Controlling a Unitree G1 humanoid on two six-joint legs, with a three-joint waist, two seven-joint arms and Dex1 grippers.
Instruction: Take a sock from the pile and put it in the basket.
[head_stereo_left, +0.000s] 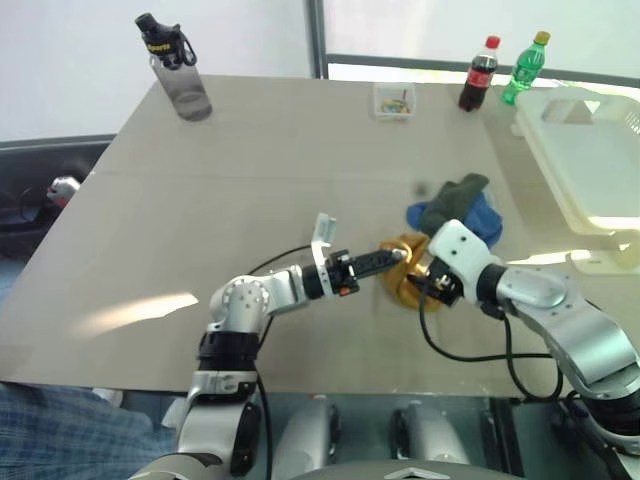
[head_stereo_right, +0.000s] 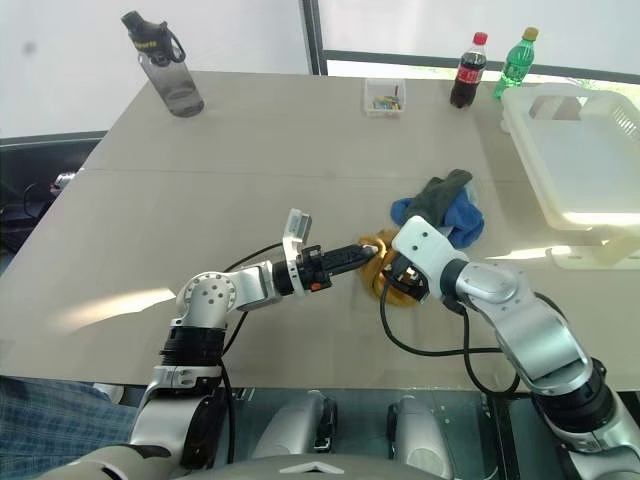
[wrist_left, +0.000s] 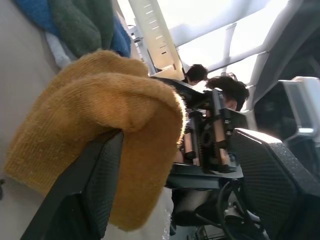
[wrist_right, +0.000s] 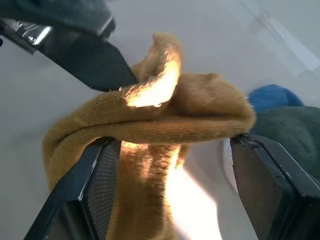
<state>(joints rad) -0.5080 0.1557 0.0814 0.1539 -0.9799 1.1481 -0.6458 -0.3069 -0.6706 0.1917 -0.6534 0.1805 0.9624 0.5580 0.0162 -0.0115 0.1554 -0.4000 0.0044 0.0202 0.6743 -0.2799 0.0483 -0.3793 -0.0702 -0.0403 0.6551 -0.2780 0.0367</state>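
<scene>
The mustard-yellow sock (head_stereo_left: 404, 268) is bunched up just in front of the pile (head_stereo_left: 455, 210), where a dark grey-green sock lies on a blue one. My right gripper (wrist_right: 172, 142) comes at it from the right. Its fingers (wrist_right: 95, 190) stand wide with the sock's roll between their tips. My left gripper (head_stereo_left: 388, 259) points level from the left and is open, with the tip of one finger (wrist_left: 80, 195) against the sock. The off-white basket (head_stereo_left: 570, 170) stands at the table's right edge, beyond the pile.
Along the table's far side stand a grey water bottle (head_stereo_left: 180, 75), a small clear box (head_stereo_left: 394, 100), a cola bottle (head_stereo_left: 480, 72) and a green bottle (head_stereo_left: 523, 68). The table's near edge runs just below both arms.
</scene>
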